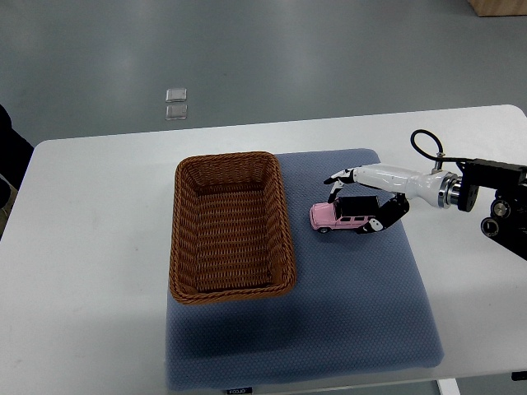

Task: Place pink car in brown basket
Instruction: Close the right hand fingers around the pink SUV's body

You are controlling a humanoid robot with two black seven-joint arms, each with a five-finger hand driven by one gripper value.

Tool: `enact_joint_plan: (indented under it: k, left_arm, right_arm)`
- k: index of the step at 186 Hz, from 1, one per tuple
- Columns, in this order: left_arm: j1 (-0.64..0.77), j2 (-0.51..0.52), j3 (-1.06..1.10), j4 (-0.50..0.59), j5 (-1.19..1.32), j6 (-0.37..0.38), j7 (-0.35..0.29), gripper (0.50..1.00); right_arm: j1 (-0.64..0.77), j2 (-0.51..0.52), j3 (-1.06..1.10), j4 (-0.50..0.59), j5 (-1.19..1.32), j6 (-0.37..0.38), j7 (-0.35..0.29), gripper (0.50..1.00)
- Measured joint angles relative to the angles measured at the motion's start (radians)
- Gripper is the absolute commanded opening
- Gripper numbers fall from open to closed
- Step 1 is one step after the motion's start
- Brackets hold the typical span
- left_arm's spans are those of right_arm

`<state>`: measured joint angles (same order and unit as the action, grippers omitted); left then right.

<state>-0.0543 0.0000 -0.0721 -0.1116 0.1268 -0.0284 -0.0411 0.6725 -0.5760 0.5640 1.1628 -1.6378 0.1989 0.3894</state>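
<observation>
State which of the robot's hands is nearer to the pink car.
Right. The right hand arches over the pink car on the blue mat, fingers around its roof. The left hand is out of view, so it cannot be placed.

A white rectangular table with rounded corners (99,247) fills most of the view, standing on a grey smooth floor (247,49). A blue-grey padded fabric mat (362,313) lies flat on the tabletop, reaching from the middle down toward 6 o'clock. On the floor toward 11 o'clock sit two small clear square plates (176,103), one just beside the other. A light wooden corner (498,6) shows at 1 o'clock.
</observation>
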Motion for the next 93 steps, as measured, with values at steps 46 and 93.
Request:
enact_joint_plan:
  k: [46,93]
  left_arm:
    - [0.000,0.000,0.001,0.000,0.000,0.000,0.001,1.000]
    - [0.000,0.000,0.002,0.000,0.000,0.000,0.001,1.000]
  right_arm:
    - [0.001,0.005,-0.041,-0.023,-0.056,-0.028,-0.005,0.893]
    - [0.001,0.007,-0.053,-0.062,-0.096,-0.094,-0.020,0.776]
